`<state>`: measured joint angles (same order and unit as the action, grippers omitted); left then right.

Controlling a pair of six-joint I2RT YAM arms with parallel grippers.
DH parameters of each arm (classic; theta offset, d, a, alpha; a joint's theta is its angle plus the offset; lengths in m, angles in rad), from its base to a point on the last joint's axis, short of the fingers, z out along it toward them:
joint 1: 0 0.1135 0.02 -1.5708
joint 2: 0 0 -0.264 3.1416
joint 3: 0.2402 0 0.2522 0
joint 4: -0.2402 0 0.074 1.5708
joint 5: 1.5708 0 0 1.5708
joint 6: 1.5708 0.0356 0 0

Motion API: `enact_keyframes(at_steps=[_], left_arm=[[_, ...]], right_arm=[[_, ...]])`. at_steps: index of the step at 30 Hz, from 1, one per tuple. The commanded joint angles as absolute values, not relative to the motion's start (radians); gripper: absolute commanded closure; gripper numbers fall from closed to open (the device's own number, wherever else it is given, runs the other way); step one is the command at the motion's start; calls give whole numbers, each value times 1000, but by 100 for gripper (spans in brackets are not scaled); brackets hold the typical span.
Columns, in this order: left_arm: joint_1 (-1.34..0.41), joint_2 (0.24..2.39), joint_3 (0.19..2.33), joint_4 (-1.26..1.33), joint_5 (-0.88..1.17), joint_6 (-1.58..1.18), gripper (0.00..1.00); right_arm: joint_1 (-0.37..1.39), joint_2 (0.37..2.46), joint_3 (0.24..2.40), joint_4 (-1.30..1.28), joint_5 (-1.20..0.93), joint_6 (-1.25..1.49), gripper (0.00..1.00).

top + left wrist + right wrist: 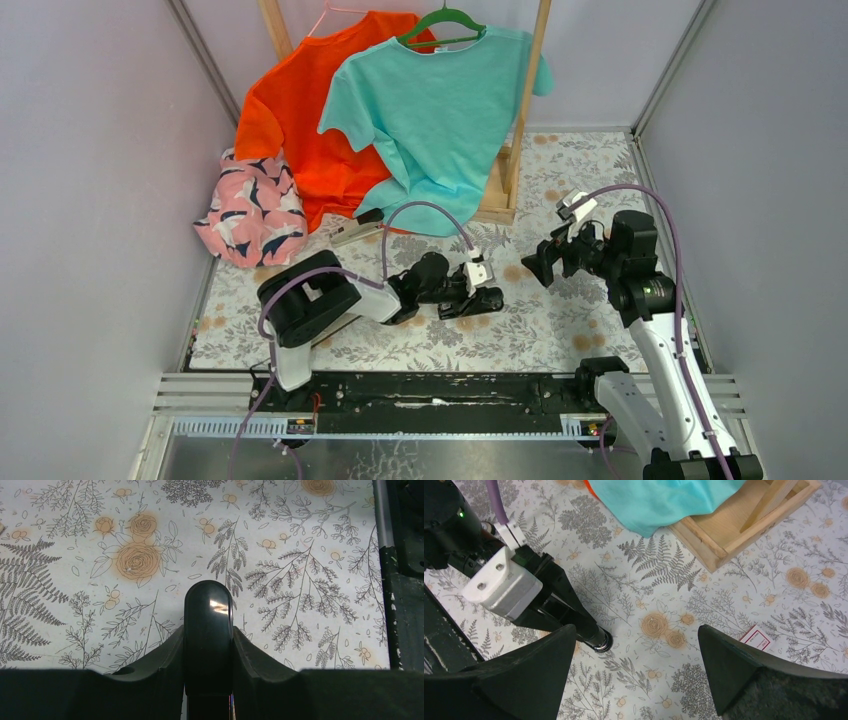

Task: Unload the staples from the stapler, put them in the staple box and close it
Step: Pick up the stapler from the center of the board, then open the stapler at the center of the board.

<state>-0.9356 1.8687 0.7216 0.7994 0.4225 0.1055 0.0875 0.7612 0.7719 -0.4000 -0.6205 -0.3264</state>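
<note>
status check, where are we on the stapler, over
Left gripper closed on glossy black stapler. Right gripper open, hovering nearby. No silvery staple strips in sight. Small white-and-pink box lies apart, nothing blocking.

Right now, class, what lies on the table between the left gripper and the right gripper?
Nothing: in the top view only bare floral tablecloth separates the left gripper, closed around a glossy black object, from the open right gripper.
</note>
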Motion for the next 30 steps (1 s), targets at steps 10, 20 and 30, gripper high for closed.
enact_keyframes(at_steps=[10, 20, 30], left_arm=[[-908, 1758, 460, 1358, 545, 51, 100], [-909, 1771, 373, 1592, 520, 30, 100], [-913, 1737, 384, 1592, 473, -20, 100]], right_arm=[[157, 766, 662, -555, -987, -1025, 1], [171, 891, 629, -639, -1152, -1306, 1], [257, 1078, 625, -537, -1003, -1174, 4]])
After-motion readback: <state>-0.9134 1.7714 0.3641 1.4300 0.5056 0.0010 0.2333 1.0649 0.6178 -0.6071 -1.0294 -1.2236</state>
